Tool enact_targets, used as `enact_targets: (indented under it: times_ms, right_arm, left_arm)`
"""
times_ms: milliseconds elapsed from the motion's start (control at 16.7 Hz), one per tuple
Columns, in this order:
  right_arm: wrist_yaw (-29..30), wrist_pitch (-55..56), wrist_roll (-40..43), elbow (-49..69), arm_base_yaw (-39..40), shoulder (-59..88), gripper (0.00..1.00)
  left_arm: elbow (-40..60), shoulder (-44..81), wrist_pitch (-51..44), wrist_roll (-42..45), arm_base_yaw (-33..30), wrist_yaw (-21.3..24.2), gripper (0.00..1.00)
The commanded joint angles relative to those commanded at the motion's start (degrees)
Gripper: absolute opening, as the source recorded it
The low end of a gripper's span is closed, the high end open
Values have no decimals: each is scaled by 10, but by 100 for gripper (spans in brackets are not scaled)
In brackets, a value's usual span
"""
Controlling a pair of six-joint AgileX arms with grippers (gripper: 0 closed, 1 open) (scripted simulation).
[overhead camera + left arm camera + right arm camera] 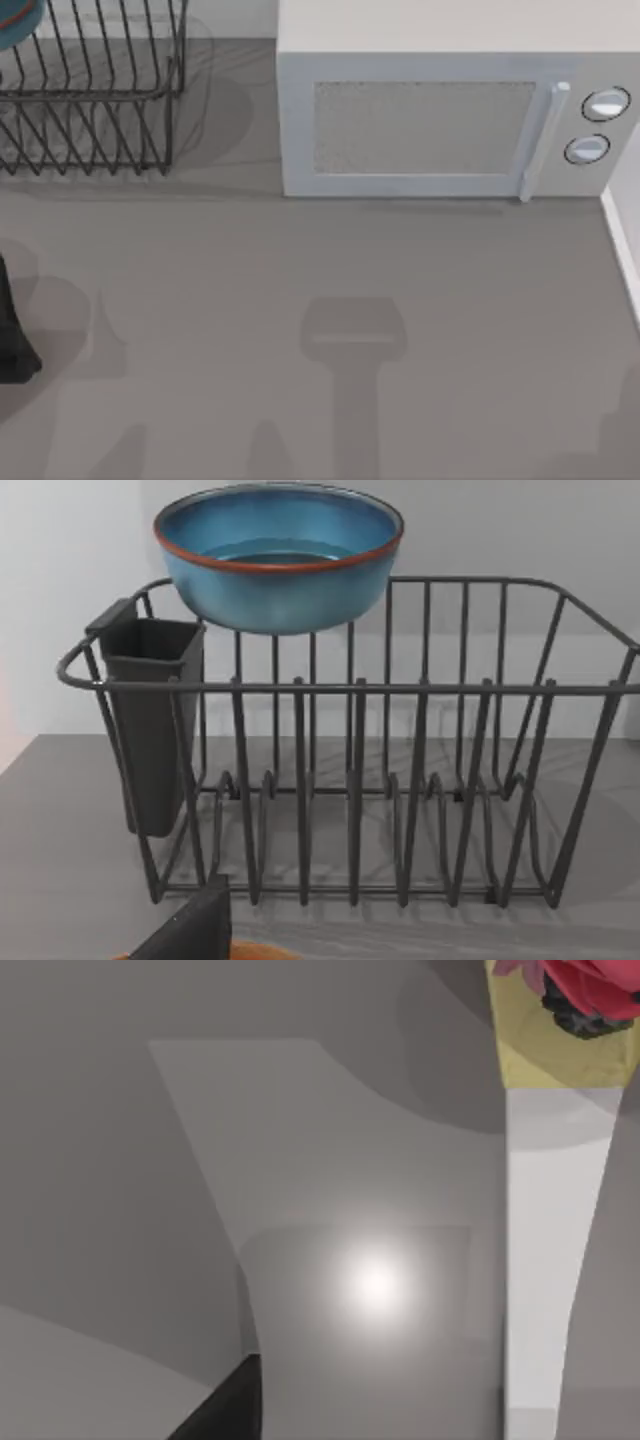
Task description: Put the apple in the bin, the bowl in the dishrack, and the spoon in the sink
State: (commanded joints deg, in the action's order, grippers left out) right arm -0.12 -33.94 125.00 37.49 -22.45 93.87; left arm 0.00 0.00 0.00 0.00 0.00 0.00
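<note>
The teal-blue bowl (278,565) with its reddish-brown rim sits upright, high at one end of the black wire dishrack (420,780), level with the top rail. What it rests on I cannot tell. Its edge (18,25) shows inside the dishrack (95,100) at the table's back left. A dark piece of my left gripper (190,930) shows just in front of the rack. My left arm (12,330) stands at the left edge. Red and pink flower petals show over a yellow patch. A dark piece of my right gripper (225,1410) hangs over grey surfaces. Spoon, sink and bin are out of view.
A white microwave (430,110) with a closed door and two knobs stands at the back right. A dark grey utensil holder (150,720) hangs on the rack's end below the bowl. A pale raised edge (625,250) borders the table on the right.
</note>
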Motion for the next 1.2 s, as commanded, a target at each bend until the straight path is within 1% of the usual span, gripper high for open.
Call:
enact_targets:
  times_ms: [480,540,960,1020,1200]
  right_arm:
    - [0,0,0,0,0,0,2]
    - [0,0,0,0,0,0,0]
    - [0,0,0,0,0,0,0]
    - [19,-47,-22,20,4,-41,0]
    - [19,-70,-17,40,4,-51,0]
  left_arm:
    - [0,0,0,0,0,0,100]
    - [0,0,0,0,0,0,100]
    - [0,0,0,0,0,0,100]
    - [0,0,0,0,0,0,100]
    - [0,0,0,0,0,0,100]
